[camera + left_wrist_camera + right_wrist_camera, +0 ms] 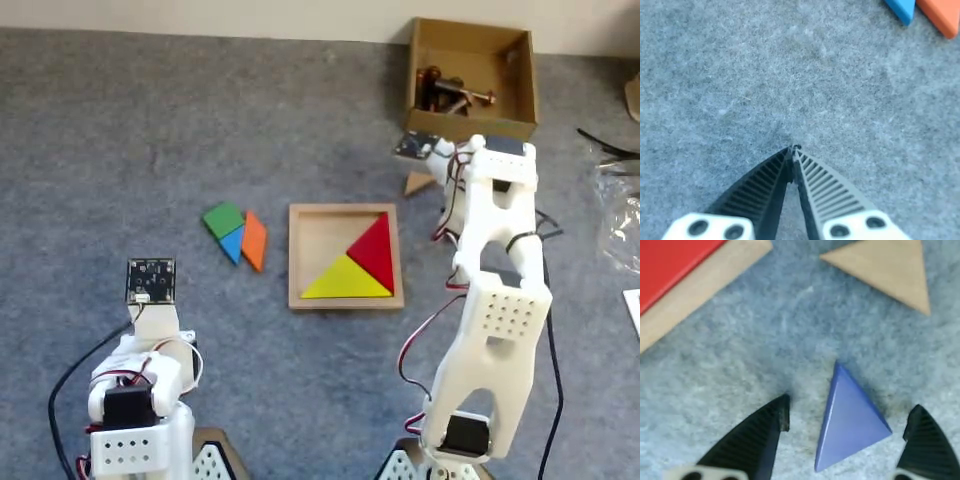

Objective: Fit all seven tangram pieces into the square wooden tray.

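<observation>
**Right jaws spread around a loose triangle; 5 of 7 pieces outside the tray**

The square wooden tray sits mid-surface and holds 2 pieces: a red triangle and a yellow triangle, touching along one edge. To one side, close together on the grey surface, lie the green piece, the small blue triangle and the orange piece. Past the tray's opposite far corner lie a tan triangle and, near it, a violet-blue triangle.

The likely trouble is that violet-blue triangle. It lies flat, and its edges slant, so closing jaws may squeeze it out sideways or pass over it if they sit too high. A skid could also knock it into the tan triangle.

The right arm stretches out beside the tray, right jaws released, 1 tip on each side of the violet-blue triangle. The left arm is folded back, left jaws clenched on nothing above bare surface.
</observation>
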Robot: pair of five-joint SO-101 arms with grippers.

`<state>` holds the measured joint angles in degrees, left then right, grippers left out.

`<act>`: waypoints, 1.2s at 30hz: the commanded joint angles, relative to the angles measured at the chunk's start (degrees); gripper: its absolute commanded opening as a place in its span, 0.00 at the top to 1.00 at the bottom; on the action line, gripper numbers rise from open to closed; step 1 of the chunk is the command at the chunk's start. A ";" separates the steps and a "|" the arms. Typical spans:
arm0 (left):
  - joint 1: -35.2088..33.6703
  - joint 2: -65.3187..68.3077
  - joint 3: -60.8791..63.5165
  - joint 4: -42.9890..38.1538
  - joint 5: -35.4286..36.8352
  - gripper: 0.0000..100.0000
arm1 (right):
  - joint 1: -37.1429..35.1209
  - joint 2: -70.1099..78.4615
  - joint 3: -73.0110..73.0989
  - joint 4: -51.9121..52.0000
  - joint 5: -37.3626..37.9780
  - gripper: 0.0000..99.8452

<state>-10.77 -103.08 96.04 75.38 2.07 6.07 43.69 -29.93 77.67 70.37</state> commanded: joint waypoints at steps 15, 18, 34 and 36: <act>-0.48 0.40 1.19 0.44 0.09 1.00 | 1.80 2.51 -5.85 3.91 -8.88 0.74; -0.48 0.40 1.19 0.44 0.09 1.00 | 1.54 2.51 -5.85 8.40 -9.14 0.75; -0.48 0.40 1.19 0.44 0.09 1.00 | 1.45 2.51 -5.85 13.49 -26.64 0.75; -0.48 0.40 1.19 0.44 0.09 1.00 | 1.45 2.51 -5.85 13.58 -28.66 0.75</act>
<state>-10.77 -103.08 96.04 75.38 2.07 6.59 46.24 -34.86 89.63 44.62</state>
